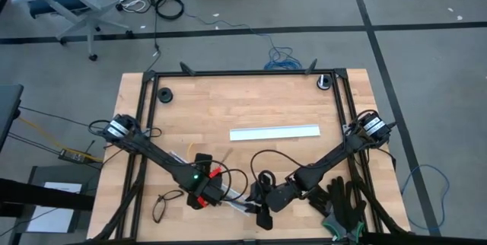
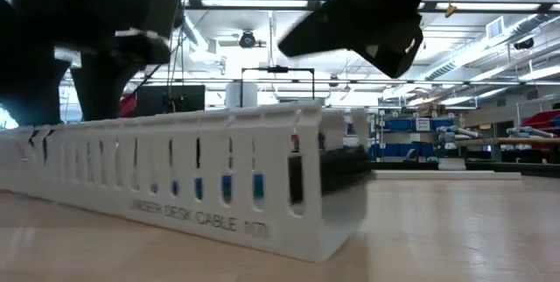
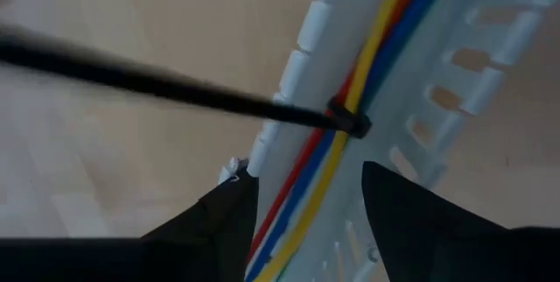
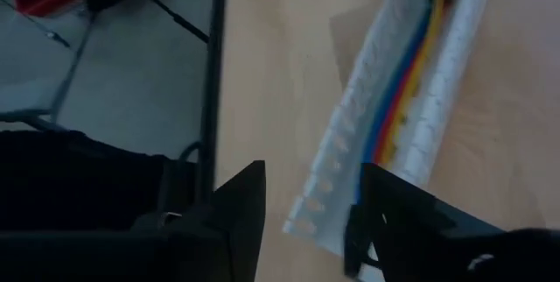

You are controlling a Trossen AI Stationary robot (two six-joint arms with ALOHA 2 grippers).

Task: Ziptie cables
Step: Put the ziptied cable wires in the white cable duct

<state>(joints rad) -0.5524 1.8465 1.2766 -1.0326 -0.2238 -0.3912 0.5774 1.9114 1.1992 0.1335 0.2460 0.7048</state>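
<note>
Watching the black zip tie around the cables in the slotted cable duct: the loop looks closed, but it may catch the duct wall.

I see the coloured cables lying inside the white duct, near the front edge of the table, with the tie head sitting on them and its long tail pointing away from the duct. My left gripper hovers just above the duct with its jaws released, holding nothing. My right gripper hangs over the duct's end, also spread and empty. I judge that if I pull the tail sideways, the light duct could slide or tip, or the tie could trap a duct finger together with the wires. A loose white cover strip lies well beyond the duct.
</note>
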